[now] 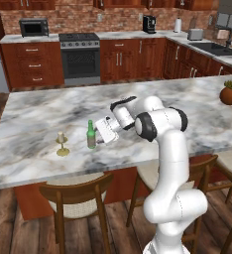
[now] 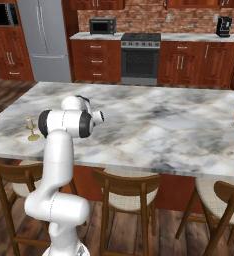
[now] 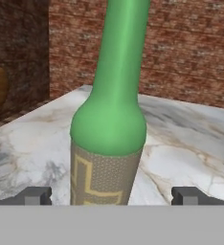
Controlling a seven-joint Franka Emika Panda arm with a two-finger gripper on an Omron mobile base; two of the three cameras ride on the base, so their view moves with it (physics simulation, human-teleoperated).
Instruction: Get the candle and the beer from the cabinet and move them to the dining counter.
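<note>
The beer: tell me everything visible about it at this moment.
The beer is a slim green glass bottle with a long narrow neck and a pale, gold-patterned label. It stands upright on the dining counter, right of the candle in the left base view. The open tool straddles its lower body, fingertips clear of the glass.

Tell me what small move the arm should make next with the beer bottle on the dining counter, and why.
Probably back the gripper straight away from the beer bottle. The bottle stands upright on the dining counter beside the candle, and the fingertips sit wide apart on either side without touching it, so both items look delivered. A straight retreat should avoid knocking the bottle over.
</note>
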